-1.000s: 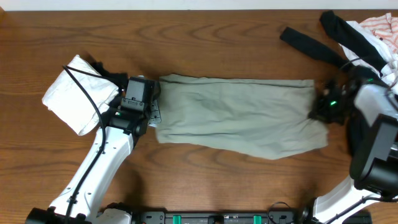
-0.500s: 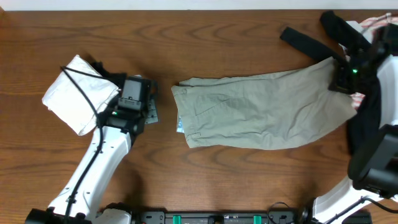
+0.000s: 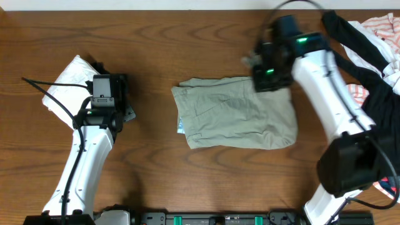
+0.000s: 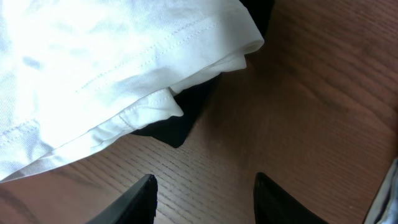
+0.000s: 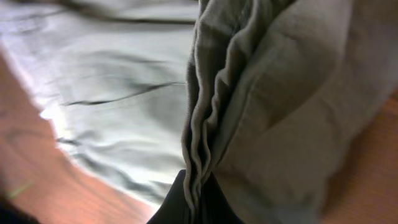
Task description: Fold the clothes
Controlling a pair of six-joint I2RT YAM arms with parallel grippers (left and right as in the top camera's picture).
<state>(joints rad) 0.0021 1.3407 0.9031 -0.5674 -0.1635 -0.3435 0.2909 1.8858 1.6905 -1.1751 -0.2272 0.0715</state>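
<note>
The pale sage grey-green shorts [image 3: 234,112] lie in the middle of the table, folded over on themselves. My right gripper [image 3: 269,80] is shut on a bunched edge of the shorts [image 5: 205,143] and holds it above their upper right part. My left gripper [image 3: 106,112] is open and empty, well left of the shorts, over bare wood [image 4: 205,186] beside the white bundle.
A white folded cloth bundle [image 3: 70,94] lies at the left, with a black cloth [image 4: 180,118] under its edge. Black [image 3: 350,37] and pink-and-white striped garments [image 3: 381,28] are piled at the far right corner.
My right gripper has carried the shorts' right end up and leftward over the cloth, halving its length. My left gripper has drawn back to the left.
</note>
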